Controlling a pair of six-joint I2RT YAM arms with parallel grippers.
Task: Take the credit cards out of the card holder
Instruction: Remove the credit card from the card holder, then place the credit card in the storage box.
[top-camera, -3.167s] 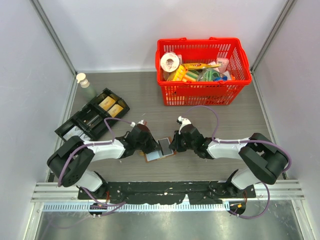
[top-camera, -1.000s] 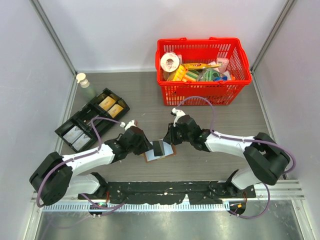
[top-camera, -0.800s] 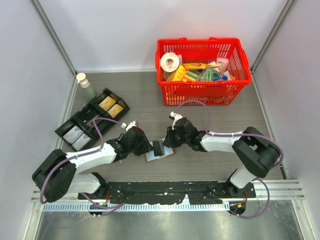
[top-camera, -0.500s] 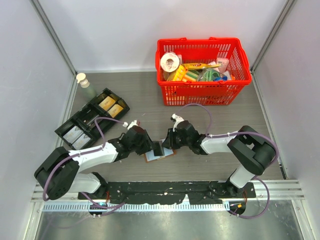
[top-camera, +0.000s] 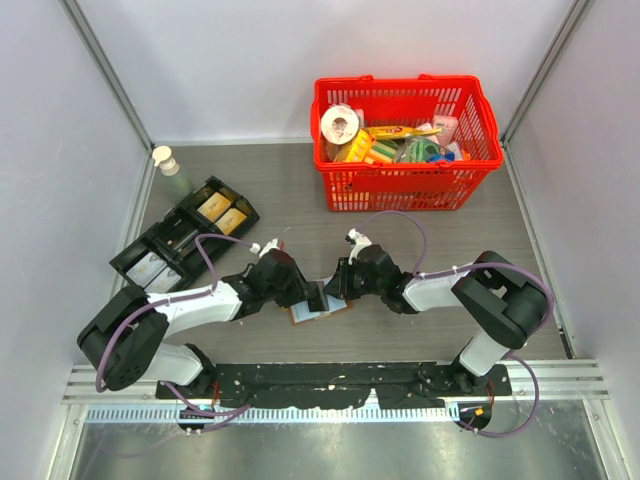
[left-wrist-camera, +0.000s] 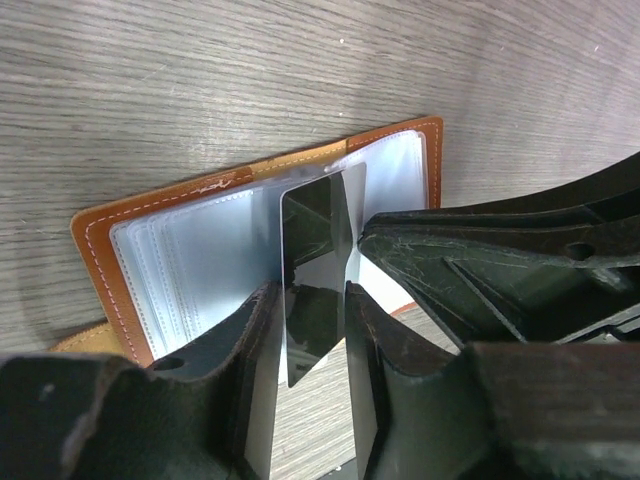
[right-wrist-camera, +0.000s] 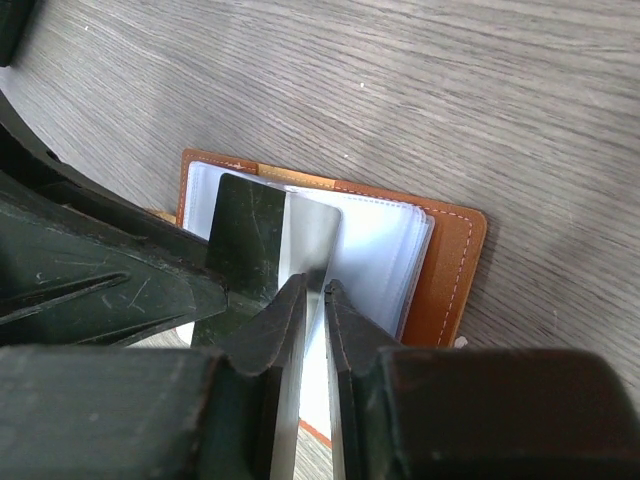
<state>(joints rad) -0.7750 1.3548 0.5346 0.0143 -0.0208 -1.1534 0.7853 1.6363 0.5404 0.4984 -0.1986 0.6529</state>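
On the near side of the red basket (top-camera: 400, 188), the card holder (left-wrist-camera: 180, 255) lies open, left gripper (left-wrist-camera: 308, 300) astride the dark card, closing to grip it, right gripper (right-wrist-camera: 314, 292) nearly shut, pressing on the holder beside the card (right-wrist-camera: 255, 225).

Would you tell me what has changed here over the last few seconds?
The right arm folded its elbow inward, and the right gripper, lifted back a second ago, came down beside the dark card again. The left arm shifted slightly. The card holder, tray, basket and bottle stayed put.

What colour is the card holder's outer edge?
Orange-brown leather with pale stitching on the card holder, clearest in the left wrist view.
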